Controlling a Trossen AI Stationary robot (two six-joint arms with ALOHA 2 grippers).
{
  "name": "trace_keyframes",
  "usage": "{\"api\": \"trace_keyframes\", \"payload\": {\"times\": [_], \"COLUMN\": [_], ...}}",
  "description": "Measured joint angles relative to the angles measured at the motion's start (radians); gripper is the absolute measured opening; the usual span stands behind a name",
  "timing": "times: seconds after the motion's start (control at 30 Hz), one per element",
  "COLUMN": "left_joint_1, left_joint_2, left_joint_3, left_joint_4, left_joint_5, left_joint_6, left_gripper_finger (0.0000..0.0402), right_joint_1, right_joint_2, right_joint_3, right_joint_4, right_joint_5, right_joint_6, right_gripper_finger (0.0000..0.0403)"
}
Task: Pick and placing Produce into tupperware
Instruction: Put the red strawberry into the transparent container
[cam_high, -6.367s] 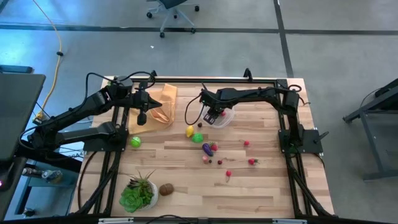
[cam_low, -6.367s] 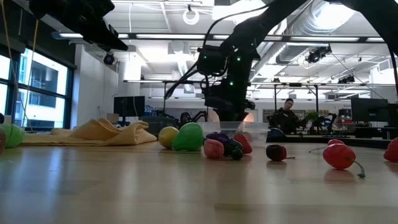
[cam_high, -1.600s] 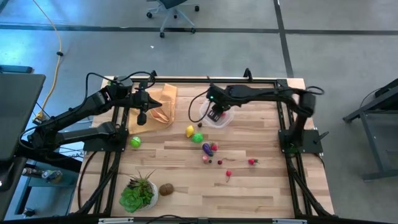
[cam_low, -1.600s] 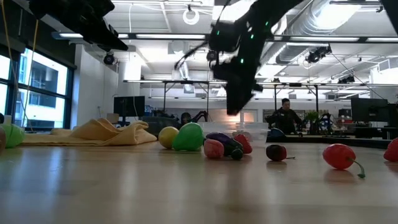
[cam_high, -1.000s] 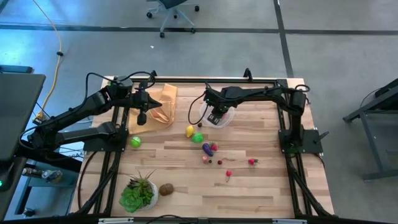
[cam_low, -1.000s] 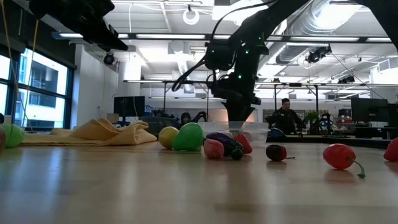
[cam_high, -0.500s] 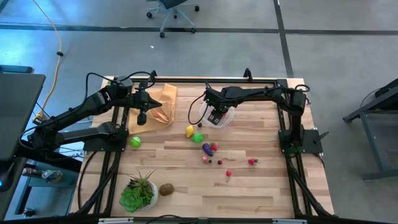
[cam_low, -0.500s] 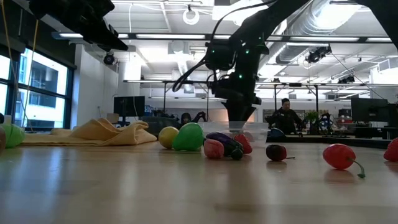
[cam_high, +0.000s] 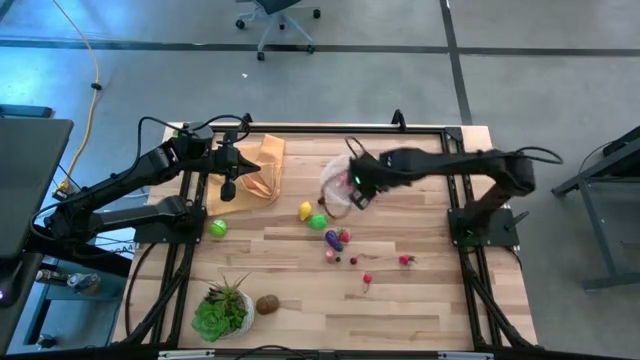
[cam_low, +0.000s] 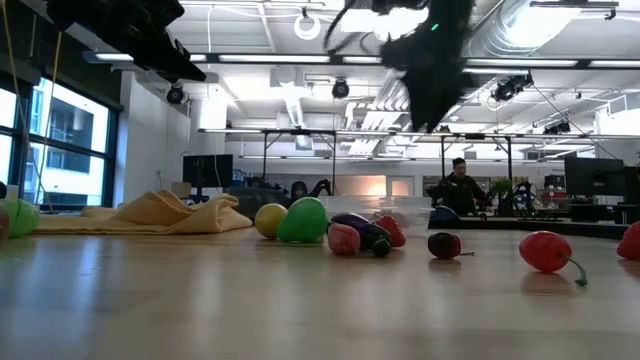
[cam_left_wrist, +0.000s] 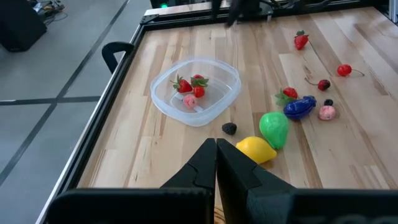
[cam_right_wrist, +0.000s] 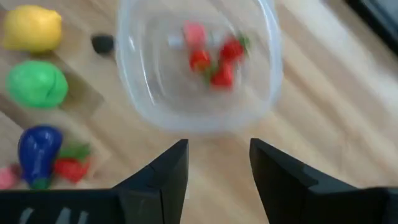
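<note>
Surface: slatted wooden table (cam_high: 420, 300) on a grey floor.
Right gripper (cam_right_wrist: 214, 165): fingers spread apart, holding nothing, raised over the table beside the tupperware.
Left gripper (cam_left_wrist: 216, 163): fingers pressed together, empty, parked over the tan cloth (cam_high: 262, 165).
Tupperware (cam_left_wrist: 196, 90): just ahead of the right gripper, holding red and pink pieces.
Loose produce: lemon (cam_left_wrist: 255, 150), green fruit (cam_left_wrist: 274, 128), purple eggplant (cam_left_wrist: 300, 107) nearby.
Hard to make out: right gripper is motion-blurred from above.

overhead and table-level views face the table; both wrist views share the tupperware (cam_left_wrist: 196, 90).
</note>
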Motion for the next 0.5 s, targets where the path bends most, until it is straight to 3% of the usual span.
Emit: {"api": "trace_keyframes", "payload": {"times": [0.17, 0.5], "left_joint_1": [0.000, 0.000], "left_joint_2": [0.000, 0.000], "left_joint_3": [0.000, 0.000], "left_joint_4": [0.000, 0.000], "left_joint_5": [0.000, 0.000], "left_joint_6": [0.000, 0.000], "left_gripper_finger": [0.0003, 0.0003], "right_joint_1": [0.204, 0.515], "right_joint_2": [-0.024, -0.027], "right_joint_3": [-0.033, -0.174], "right_joint_4": [-0.168, -0.174], "right_joint_5": [0.020, -0.164], "right_joint_6": [0.389, 0.734], "right_gripper_finger": [0.0163, 0.0163]}}
